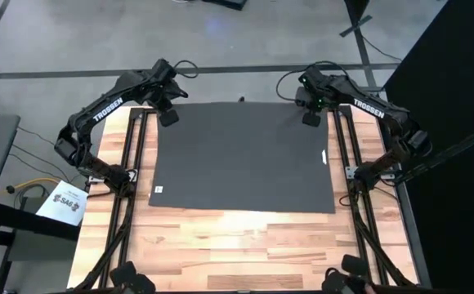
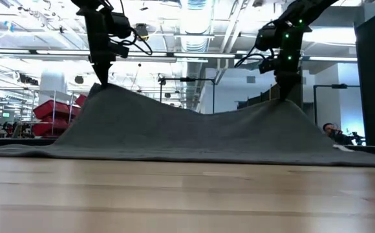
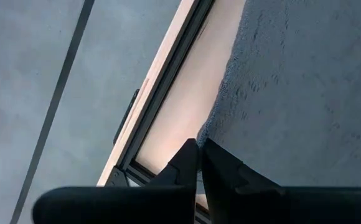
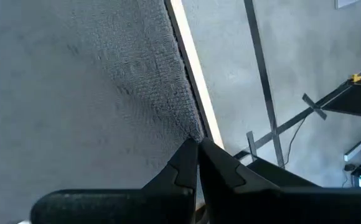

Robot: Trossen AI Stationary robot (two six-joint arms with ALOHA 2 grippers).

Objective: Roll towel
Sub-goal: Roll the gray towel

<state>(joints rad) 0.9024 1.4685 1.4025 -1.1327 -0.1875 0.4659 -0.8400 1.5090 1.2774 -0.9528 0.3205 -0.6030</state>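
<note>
A dark grey towel [image 1: 245, 155] lies spread on the wooden counter [image 1: 245, 249]. The left pincer [image 3: 198, 147] and right pincer [image 4: 197, 145] each pinch a far corner, lifting both into peaks. Cloth hides the fingertips; the near edge lies flat

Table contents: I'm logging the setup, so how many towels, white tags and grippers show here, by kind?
towel: 1
white tags on it: 2
grippers, left gripper and right gripper, each pinching a far corner of the towel: 2
Total: 5
</note>
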